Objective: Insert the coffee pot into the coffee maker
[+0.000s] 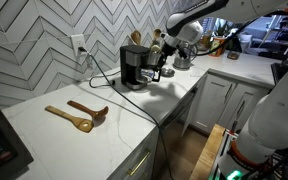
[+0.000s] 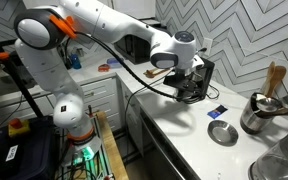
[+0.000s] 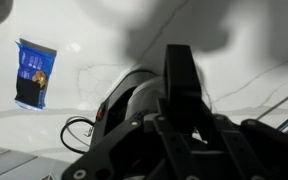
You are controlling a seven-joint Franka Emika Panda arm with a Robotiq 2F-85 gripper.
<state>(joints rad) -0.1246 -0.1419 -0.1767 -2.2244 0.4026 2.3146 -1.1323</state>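
The black coffee maker (image 1: 132,66) stands on the white counter by the tiled wall; it also shows in an exterior view (image 2: 203,78). My gripper (image 1: 161,66) is right at its front, also seen in an exterior view (image 2: 187,84). The coffee pot (image 3: 134,98) shows in the wrist view as a rounded glassy body with a dark rim, close against the fingers of my gripper (image 3: 184,95). The fingers look closed on a dark upright part of it. In one exterior view the pot is mostly hidden by the gripper and machine.
Two wooden spoons (image 1: 76,116) lie on the counter. A power cord (image 1: 104,80) runs to a wall outlet (image 1: 79,45). A blue packet (image 2: 215,111), a round metal dish (image 2: 222,132) and a steel pot of wooden utensils (image 2: 264,108) sit nearby.
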